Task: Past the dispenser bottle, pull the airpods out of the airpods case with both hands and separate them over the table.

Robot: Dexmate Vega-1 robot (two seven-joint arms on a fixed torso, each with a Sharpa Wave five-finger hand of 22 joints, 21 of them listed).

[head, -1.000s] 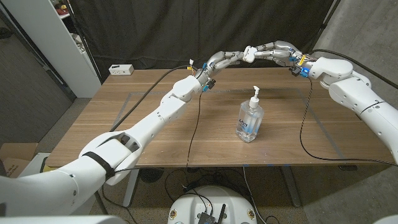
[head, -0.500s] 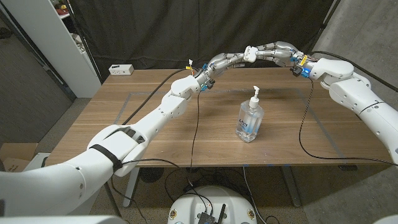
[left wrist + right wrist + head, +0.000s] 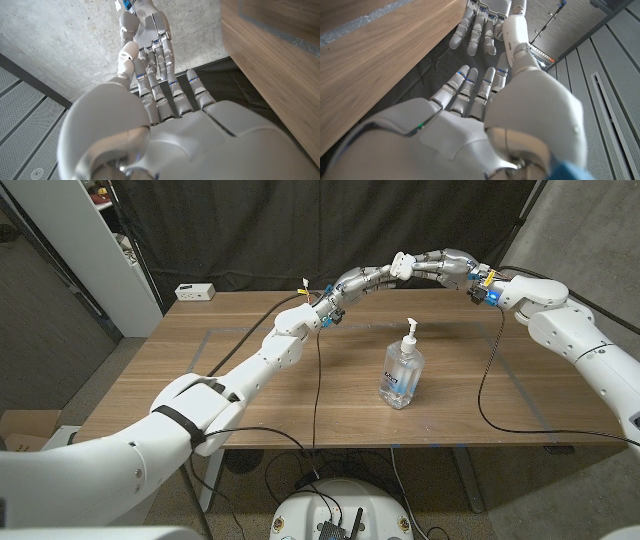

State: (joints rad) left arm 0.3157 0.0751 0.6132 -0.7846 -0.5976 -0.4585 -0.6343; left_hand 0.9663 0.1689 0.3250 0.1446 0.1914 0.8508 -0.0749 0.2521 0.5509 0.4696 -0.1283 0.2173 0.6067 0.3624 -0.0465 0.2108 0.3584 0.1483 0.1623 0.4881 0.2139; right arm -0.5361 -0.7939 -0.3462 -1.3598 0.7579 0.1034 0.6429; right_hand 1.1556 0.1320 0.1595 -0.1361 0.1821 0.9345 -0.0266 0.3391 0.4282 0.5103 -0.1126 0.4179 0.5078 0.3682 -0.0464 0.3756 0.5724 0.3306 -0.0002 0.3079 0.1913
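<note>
Both hands meet in the air above the back part of the table, past the clear dispenser bottle (image 3: 402, 370) that stands upright on the wooden table (image 3: 250, 380). A small white thing, the airpods case (image 3: 404, 262), sits where their fingertips join. My left hand (image 3: 360, 277) reaches it from the left and my right hand (image 3: 450, 265) from the right. Each seems to pinch it. In the left wrist view my left hand (image 3: 165, 135) points at the right hand (image 3: 147, 30), fingertips touching. The right wrist view has my right hand (image 3: 470, 125) facing the left hand (image 3: 485, 20); the case shows there at my right thumb's tip.
A white box (image 3: 195, 292) lies at the table's back left. Black cables (image 3: 315, 380) trail across the tabletop from both arms. A white shelf unit (image 3: 90, 240) stands to the left, and a dark curtain hangs behind the table.
The joined hands have stayed at about the same height with the white case between them. The left arm has shifted a little; the bottle has not moved.
</note>
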